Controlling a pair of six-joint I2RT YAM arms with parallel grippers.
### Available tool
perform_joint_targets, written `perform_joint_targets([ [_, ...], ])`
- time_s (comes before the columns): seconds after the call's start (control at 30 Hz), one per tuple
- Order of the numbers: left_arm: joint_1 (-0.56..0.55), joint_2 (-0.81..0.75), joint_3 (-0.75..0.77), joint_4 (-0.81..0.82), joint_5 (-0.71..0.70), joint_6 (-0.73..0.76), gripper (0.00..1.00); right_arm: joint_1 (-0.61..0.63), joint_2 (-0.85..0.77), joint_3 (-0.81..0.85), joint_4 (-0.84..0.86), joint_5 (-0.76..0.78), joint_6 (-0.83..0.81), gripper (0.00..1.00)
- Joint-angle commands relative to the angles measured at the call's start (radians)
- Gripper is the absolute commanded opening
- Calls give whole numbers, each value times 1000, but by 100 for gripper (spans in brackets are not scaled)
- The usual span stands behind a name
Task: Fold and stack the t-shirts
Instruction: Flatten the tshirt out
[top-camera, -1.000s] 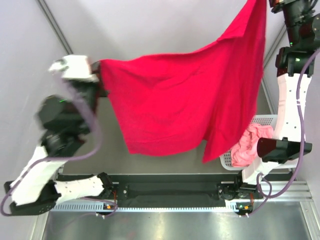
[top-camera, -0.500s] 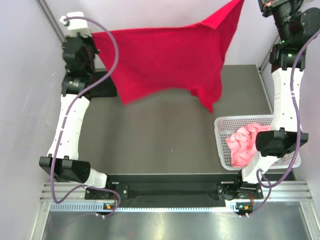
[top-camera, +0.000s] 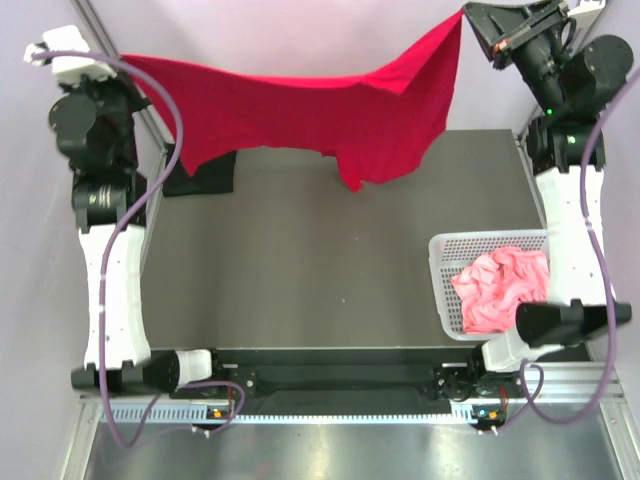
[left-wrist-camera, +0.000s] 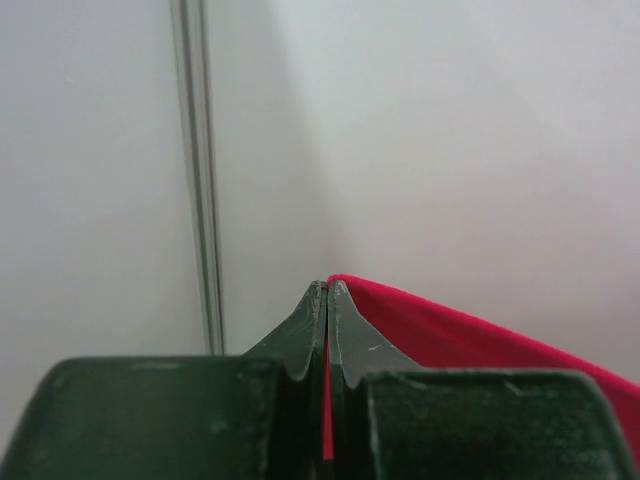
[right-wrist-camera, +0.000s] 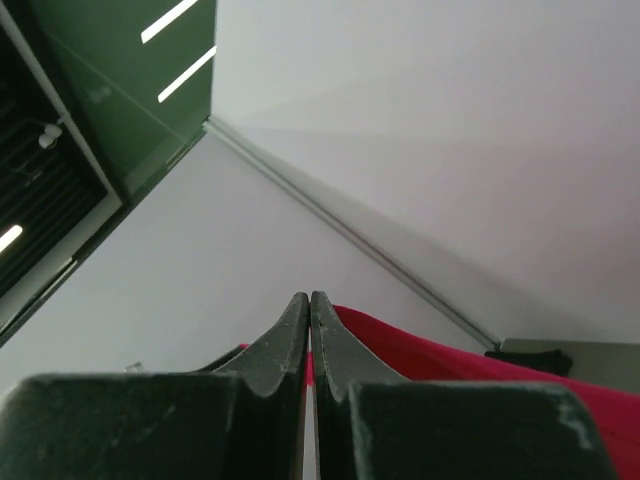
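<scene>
Hanging high over the dark, matte table (top-camera: 300, 290), the red t-shirt (top-camera: 300, 105) stretches between the two raised arms. It is a soft, slightly fuzzy knit in a bright, even red. Its upper edge runs almost across the whole space and dips a little in the middle. Below that edge the cloth falls in loose folds, with one longer flap drooping to a blunt point right of centre, clear of the table.

The left gripper (left-wrist-camera: 327, 287) holds the shirt's left end up by the far left wall. Its dark, wedge-shaped jaws are pressed tight together, and a thin red sliver of cloth shows in the seam between them. The rest of the fabric spills out to one side of the tips. The right gripper (right-wrist-camera: 309, 297) does the same at the shirt's other end, up in the far right corner. Its jaws meet along a narrow line, pinching a strip of red, with more cloth bunched just behind them.

Down on the table, a white plastic lattice basket (top-camera: 440, 262) sits at the near right. In it lies the salmon pink t-shirt (top-camera: 498, 288), crumpled into a soft, wrinkled heap. At the far left of the table a flat, dark bundle, the black t-shirt (top-camera: 203, 176), lies partly hidden behind the hanging red cloth.
</scene>
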Motion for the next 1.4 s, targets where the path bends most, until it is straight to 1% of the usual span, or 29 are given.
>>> perform_joint_targets([
  [0.0, 8, -157, 0, 29, -57, 24, 0, 53, -185, -7, -13, -30, -65, 0],
  [0.07, 8, -199, -1, 13, -99, 57, 0, 78, -249, -12, -100, -36, -86, 0],
  [0.1, 5, -238, -3, 13, -146, 71, 0, 85, -274, -15, -121, -43, -88, 0],
  [0.13, 7, -257, -3, 9, -163, 76, 0, 98, -316, -16, -138, -47, -89, 0],
  [0.17, 5, -278, -3, 11, -177, 116, 0, 102, -338, -16, -178, -48, -89, 0],
  [0.2, 2, -313, -8, 14, -189, 128, 0, 105, -378, -16, -194, -56, -89, 0],
  [0.33, -27, -397, -38, 32, -221, 179, 0, 105, -455, 27, -273, -57, -77, 0],
  [0.47, -35, -444, -96, 54, -241, 197, 0, 105, -508, -27, -257, -51, -37, 0],
  [0.6, -36, -427, -146, 59, -257, 206, 0, 105, -527, -97, -246, -39, -29, 0],
  [0.7, -36, -386, -201, 77, -266, 222, 0, 107, -518, -197, -208, -40, -14, 0],
  [0.77, -36, -358, -234, 92, -275, 226, 0, 109, -502, -292, -166, -34, -22, 0],
  [0.8, -35, -339, -285, 101, -280, 223, 0, 112, -483, -327, -139, -31, -20, 0],
  [0.83, -35, -329, -322, 124, -280, 228, 0, 127, -472, -396, -116, -24, -25, 0],
  [0.87, -35, -311, -359, 176, -281, 232, 0, 136, -455, -427, -68, -13, -25, 0],
  [0.9, -36, -299, -421, 187, -278, 231, 0, 145, -423, -455, -48, -7, -35, 0],
  [0.97, -35, -260, -489, 228, -264, 228, 0, 176, -380, -518, -24, 21, -81, 0],
  [1.0, -35, -250, -562, 250, -261, 231, 0, 184, -331, -542, 24, 21, -91, 0],
  [1.03, -33, -234, -599, 267, -257, 236, 0, 188, -308, -588, 54, 21, -95, 0],
  [1.07, -35, -201, -636, 319, -245, 248, 0, 191, -280, -605, 106, 21, -104, 0],
  [1.1, -33, -182, -714, 353, -235, 258, 0, 194, -221, -621, 122, 21, -117, 0],
  [1.13, -35, -158, -750, 394, -225, 274, 0, 194, -185, -636, 136, 19, -137, 0],
  [1.17, -33, -97, -799, 452, -220, 286, 0, 194, -150, -641, 153, 16, -149, 0],
  [1.23, -30, -18, -810, 489, -218, 286, 0, 191, -41, -638, 183, 19, -184, 0],
  [1.27, -30, 67, -802, 506, -214, 285, 0, 193, -4, -631, 199, 27, -195, 0],
  [1.3, -29, 111, -793, 538, -211, 282, 0, 193, 69, -624, 210, 32, -201, 0],
  [1.33, -26, 157, -781, 555, -211, 272, 0, 191, 108, -595, 226, 36, -216, 0],
  [1.37, -22, 245, -766, 568, -200, 253, 0, 191, 152, -573, 227, 32, -220, 0],
])
